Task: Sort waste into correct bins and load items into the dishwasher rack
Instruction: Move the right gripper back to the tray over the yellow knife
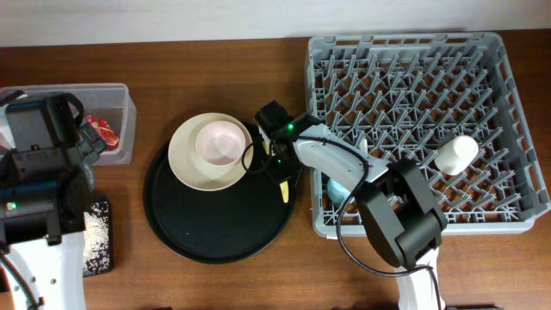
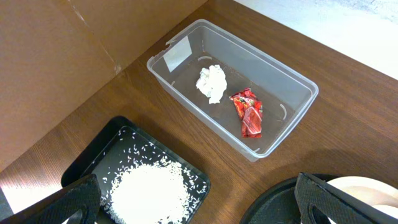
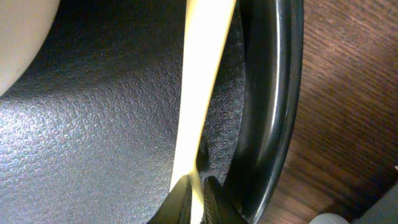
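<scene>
Fork next, by the look of it. Down at the right rim of the round black tray (image 1: 215,232), right tool (image 3: 196,200) clamped on the yellow fork (image 3: 202,93), pads (image 3: 180,202) nipped onto its middle with hardly a gap between them. Pinch from above, probably because of the fork lying flat against the tray's raised lip, with no room to get underneath.

Waste side looking done: crumpled white tissue (image 2: 212,83) and red wrapper (image 2: 248,112) together in the clear tub (image 2: 292,84), rice grains (image 2: 149,190) heaped in the black bin (image 2: 93,155) just beside it on the surface, wrappings and food kept apart.

Left tool (image 2: 196,186) hanging above both bins, spread wide, gripping nothing; parked out of the way, most likely.

Over in the dishwasher rack (image 1: 516,198): white cup (image 1: 455,155) among the pegs at the right, light blue cup (image 1: 337,185) at the near-left corner, half hidden under the right arm.

Not yet loaded: cream plate (image 1: 191,168) with the small pink bowl (image 1: 221,143) sitting in it, upper left of the tray, near the right tool.

Calls for a clean lift over the lip, then across to the rack.
</scene>
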